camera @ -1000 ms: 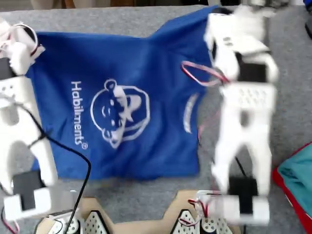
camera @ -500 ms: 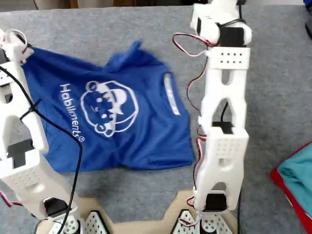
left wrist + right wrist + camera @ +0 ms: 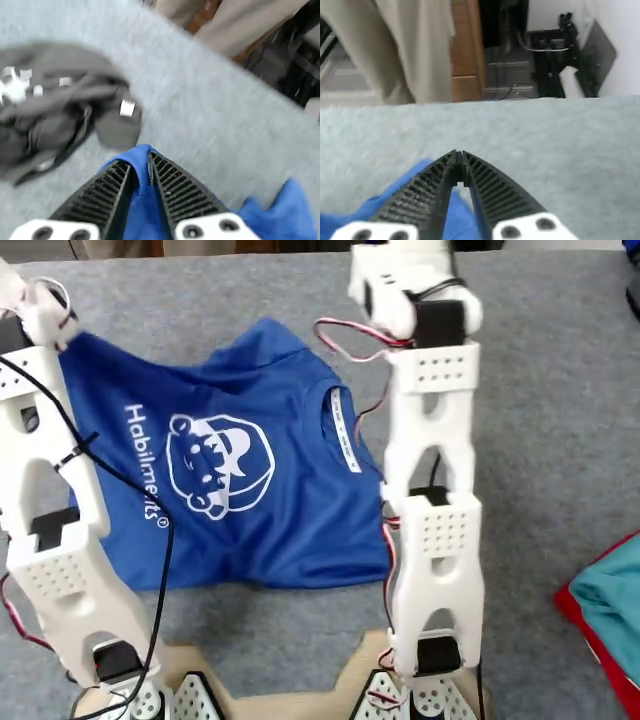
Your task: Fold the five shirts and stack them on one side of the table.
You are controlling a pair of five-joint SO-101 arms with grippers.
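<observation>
The blue shirt point(image 3: 260, 510) lies rumpled on the grey table point(image 3: 550, 440), left of centre toward nine o'clock. The left gripper point(image 3: 140, 162) pinches its edge at ten o'clock, and the right gripper point(image 3: 459, 157) is empty at twelve. Teal clothes point(image 3: 612, 605) sit at four o'clock.

white word point(image 3: 143, 458) printed sideways on the blue shirt point(image 3: 300, 510), beside a cartoon face logo point(image 3: 220, 465), tiny print on the collar tape point(image 3: 343, 430), too small to read

teal pile point(image 3: 612, 605) right, dark heap point(image 3: 55, 110) beyond shirt point(image 3: 272, 216)
</observation>
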